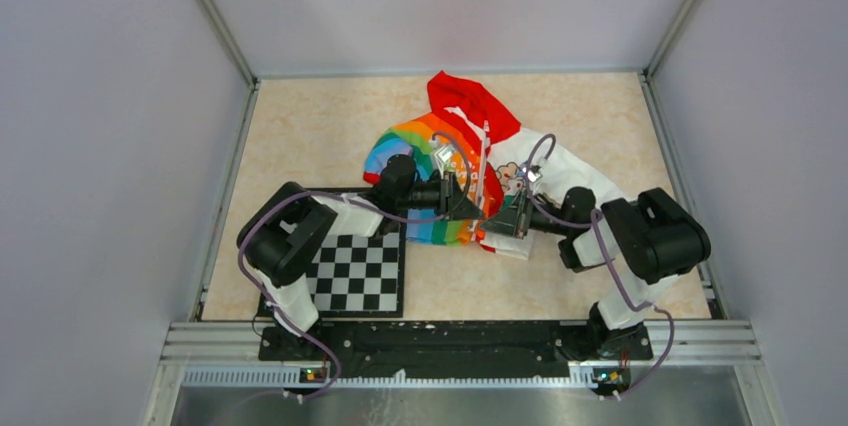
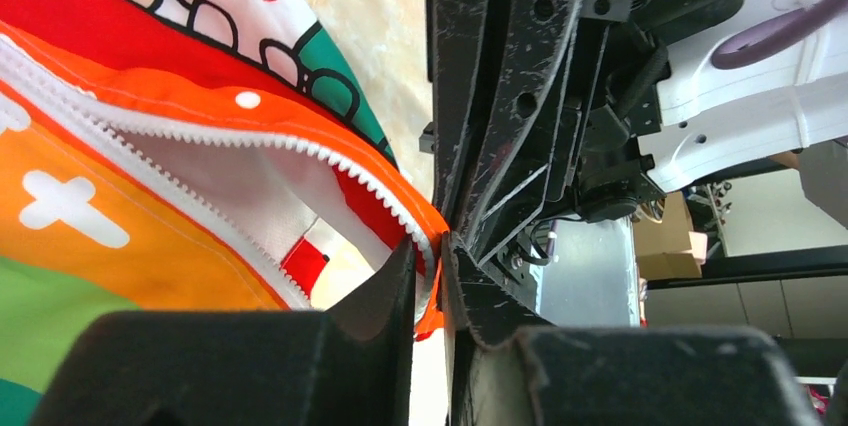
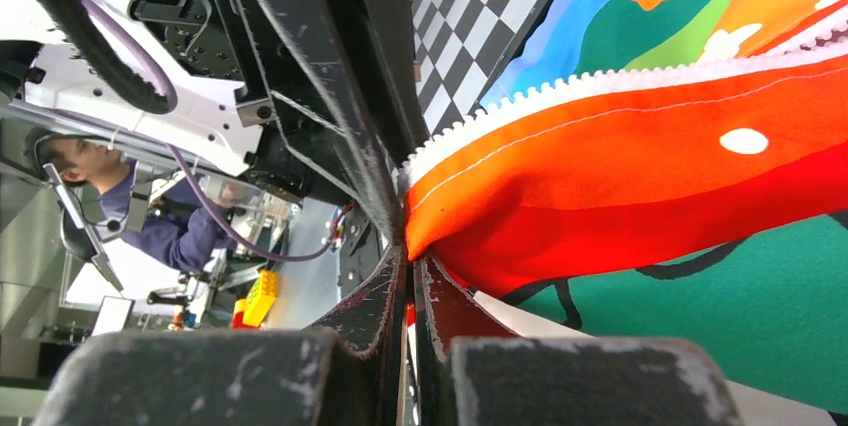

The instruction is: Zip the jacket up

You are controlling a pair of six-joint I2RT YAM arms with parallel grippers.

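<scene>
The jacket point(image 1: 415, 146) lies mid-table with its red hood far and its hem toward the bases. Its white zipper point(image 1: 485, 161) is parted and runs straight away from the arms. Both grippers meet at that near hem. My left gripper point(image 2: 430, 271) pinches an orange corner and my right gripper point(image 3: 410, 271) is clamped on the same corner, so I judge the pull goes hoodward.

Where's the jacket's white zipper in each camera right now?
Top external: zipper runs down the jacket middle, hood to hem.
Left wrist: two open toothed rows, left of centre.
Right wrist: teeth along the orange fabric's upper edge.
Shared landmark: the orange hem corner, in all three.
</scene>
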